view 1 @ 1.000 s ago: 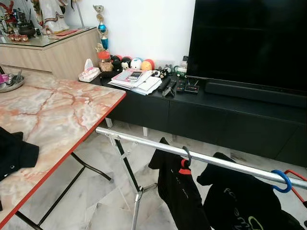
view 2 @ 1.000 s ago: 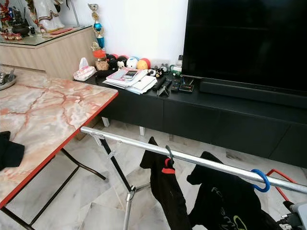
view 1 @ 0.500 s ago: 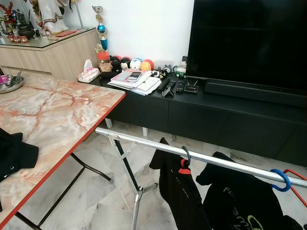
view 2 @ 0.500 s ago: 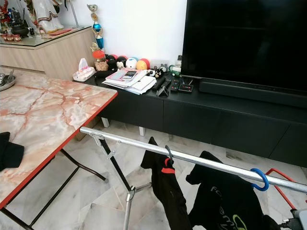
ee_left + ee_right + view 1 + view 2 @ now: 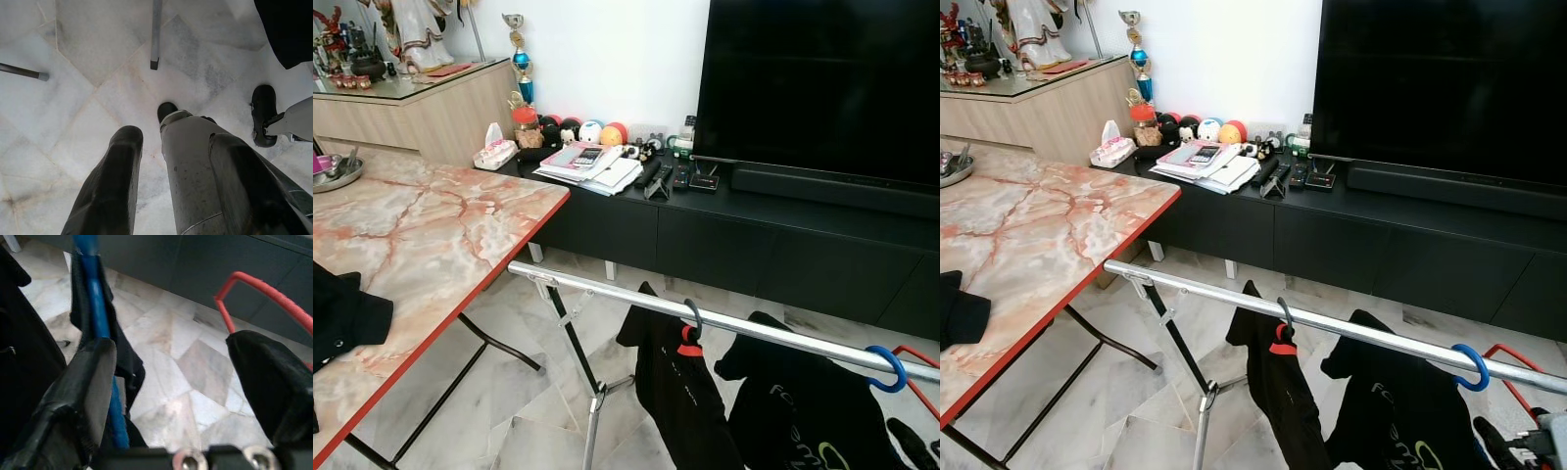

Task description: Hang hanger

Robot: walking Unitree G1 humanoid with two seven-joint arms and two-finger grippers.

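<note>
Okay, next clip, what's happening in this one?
The robot stands at a silver clothes rail beside a marble-topped table. Two black shirts hang on the rail, one on a black hanger, one on a blue hanger. The right gripper is open, low beside the blue hanger, with a red wire piece behind it. The left gripper points at the floor, idle. Another black garment lies on the table.

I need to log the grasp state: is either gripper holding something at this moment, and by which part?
Nothing is held. The right gripper is open beside the blue hanger, its fingers not closed on it. The left gripper is open over the floor.
</note>
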